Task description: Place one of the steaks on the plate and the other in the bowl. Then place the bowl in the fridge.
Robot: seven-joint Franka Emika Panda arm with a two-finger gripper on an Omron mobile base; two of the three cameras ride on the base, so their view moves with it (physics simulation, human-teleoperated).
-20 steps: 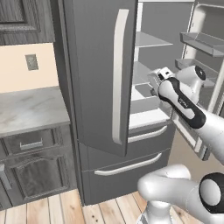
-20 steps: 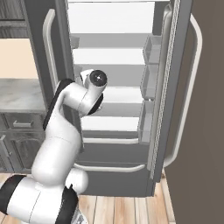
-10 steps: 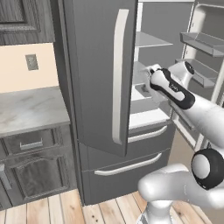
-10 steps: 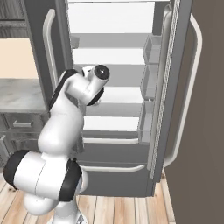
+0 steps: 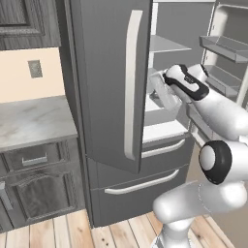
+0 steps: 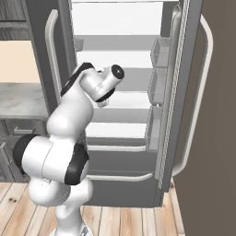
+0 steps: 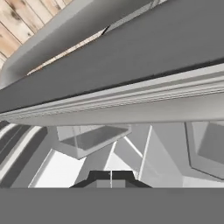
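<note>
**Arm raised before the open fridge, jaws clenched on nothing**

The tall grey steel French-door fridge is seen with both upper doors swung open. In the left base view the left door, with its long curved pale handle, is turned toward the camera and hides much of the interior; behind it white shelves and the clear bins of the right door can be made out. In the right base view the white shelved interior is seen straight on, and the right door stands edge-on with its small bins facing inward. Two lower drawers, each with a pale curved handle, are shut beneath the shelves.

The white arm with dark joints is bent upward in front of the fridge opening, its wrist held at the height of the middle shelves. The two-finger gripper is shown in the hand view with its dark tips pressed together; nothing is held between them. Beyond the tips, grey door edges, a clear bin and a strip of pale wooden floor are seen at a slant.

To the left of the fridge a grey marbled counter is set over dark grey panelled cabinets.

No steak, plate or bowl can be made out on the visible shelves, so their places cannot be told
</note>
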